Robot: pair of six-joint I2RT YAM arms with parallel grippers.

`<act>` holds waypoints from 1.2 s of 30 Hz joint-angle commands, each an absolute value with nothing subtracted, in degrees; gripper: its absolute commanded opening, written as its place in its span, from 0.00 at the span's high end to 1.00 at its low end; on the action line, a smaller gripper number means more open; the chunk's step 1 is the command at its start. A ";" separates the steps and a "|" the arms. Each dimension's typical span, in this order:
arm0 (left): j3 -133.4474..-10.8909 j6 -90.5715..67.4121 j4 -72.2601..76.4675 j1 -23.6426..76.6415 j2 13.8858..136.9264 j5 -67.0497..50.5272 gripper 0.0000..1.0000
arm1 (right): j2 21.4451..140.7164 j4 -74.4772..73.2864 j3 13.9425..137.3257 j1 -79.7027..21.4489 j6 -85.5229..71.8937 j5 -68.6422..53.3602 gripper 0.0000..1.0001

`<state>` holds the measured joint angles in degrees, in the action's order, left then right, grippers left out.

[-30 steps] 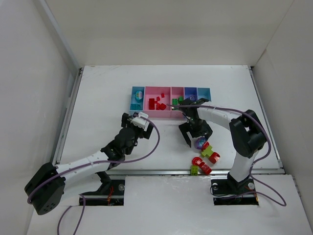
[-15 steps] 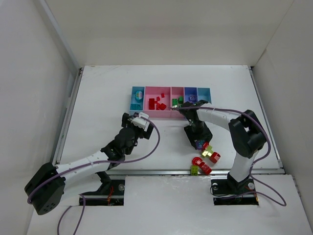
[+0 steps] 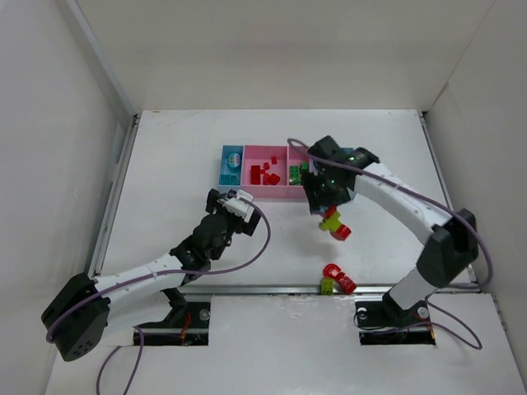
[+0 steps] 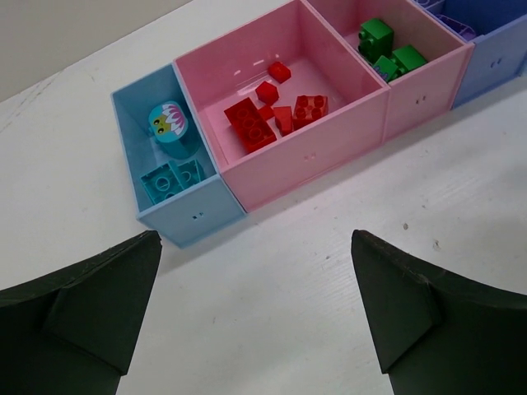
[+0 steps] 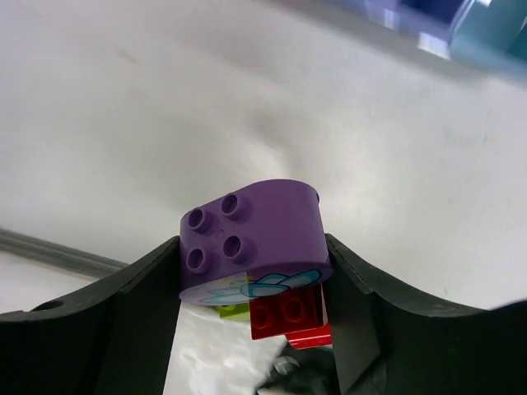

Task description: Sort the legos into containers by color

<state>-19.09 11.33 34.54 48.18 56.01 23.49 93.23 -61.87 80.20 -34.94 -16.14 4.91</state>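
Note:
My right gripper point(image 3: 324, 200) hangs above the table just in front of the containers point(image 3: 263, 192), shut on a stacked cluster of legos. In the right wrist view the jaws point(image 5: 251, 284) clamp a rounded purple brick point(image 5: 251, 239); a red brick point(image 5: 288, 313) and a yellow-green brick point(image 5: 233, 308) cling beneath it. From above, the yellow-green point(image 3: 331, 220) and red point(image 3: 342, 232) parts dangle below the fingers. My left gripper point(image 3: 234, 203) stands open and empty in front of the bins point(image 4: 255, 271). The wide pink bin point(image 4: 329, 132) holds red bricks point(image 4: 249, 123).
A red lego point(image 3: 338, 276) and a green one point(image 3: 328, 285) lie near the table's front edge. Green bricks point(image 4: 385, 51) sit in the smaller pink bin, teal pieces point(image 4: 171, 177) in the left light blue bin point(image 4: 185, 218). My right arm covers the right-hand bins from above.
My right gripper shut on the purple-topped cluster on the table and lifted it toward the bins. The left jaws widened slightly; that arm stayed put.

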 commanded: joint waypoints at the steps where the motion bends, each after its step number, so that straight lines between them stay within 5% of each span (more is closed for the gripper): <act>1: -19.25 15.81 37.27 48.43 54.58 19.26 0.00 | 84.04 -54.77 85.96 -35.42 -15.03 0.36 1.00; 10: -24.16 29.44 45.44 48.43 53.35 -0.15 0.00 | 71.64 -27.19 78.49 -35.95 -11.17 -17.22 1.00; 16: -31.28 31.03 43.69 48.43 57.30 -20.10 0.00 | 67.42 -22.41 77.26 -36.74 -5.10 -20.83 1.00; 25: -54.45 35.40 14.71 46.68 68.19 -47.15 0.00 | 62.23 -21.80 73.83 -36.04 1.57 -26.71 1.00; 36: -58.44 37.87 11.69 46.67 69.26 -50.63 0.00 | 55.38 -23.99 68.64 -36.04 4.31 -35.86 1.00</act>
